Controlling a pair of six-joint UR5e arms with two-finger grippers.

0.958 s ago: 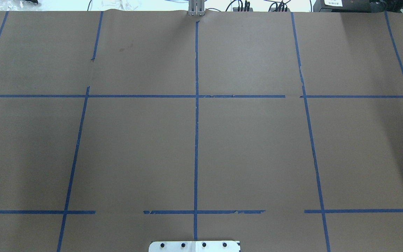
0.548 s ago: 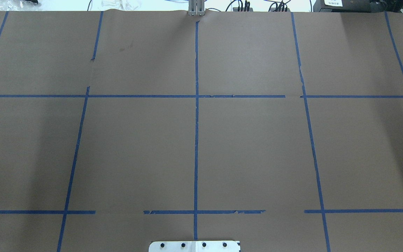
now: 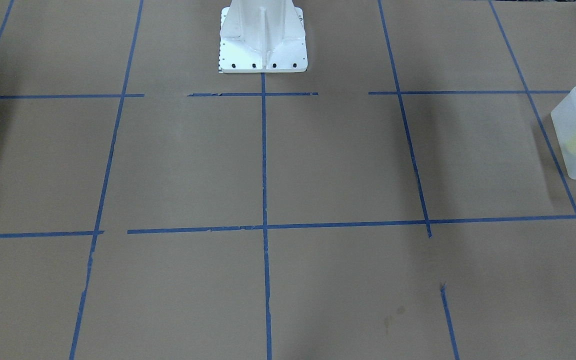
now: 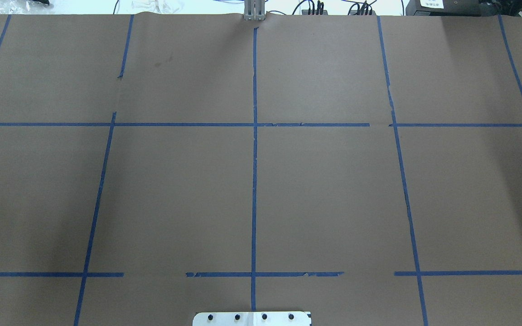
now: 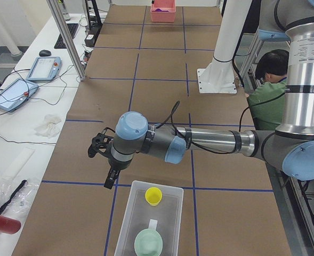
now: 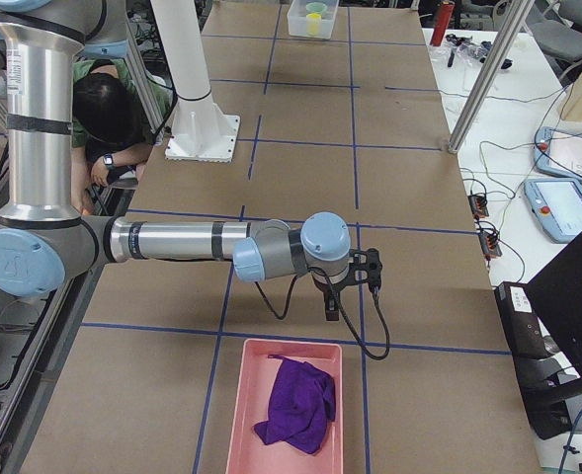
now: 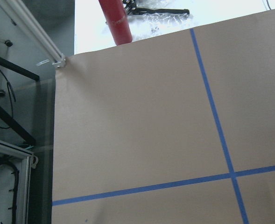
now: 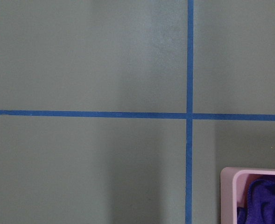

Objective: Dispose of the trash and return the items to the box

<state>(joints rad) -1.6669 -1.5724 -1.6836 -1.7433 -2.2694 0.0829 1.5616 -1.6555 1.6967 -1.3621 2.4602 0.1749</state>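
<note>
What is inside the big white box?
A small yellow cup and a pale green round thing, maybe another cup, sit inside the box. The box's near end runs off the picture, so anything there is hidden.

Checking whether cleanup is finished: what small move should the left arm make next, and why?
Probably lift the left end effector clear and pause: the yellow cup and a mint-green round item sit in the translucent bin, the purple cloth lies in the pink tray, and no loose item shows on the brown paper.
</note>
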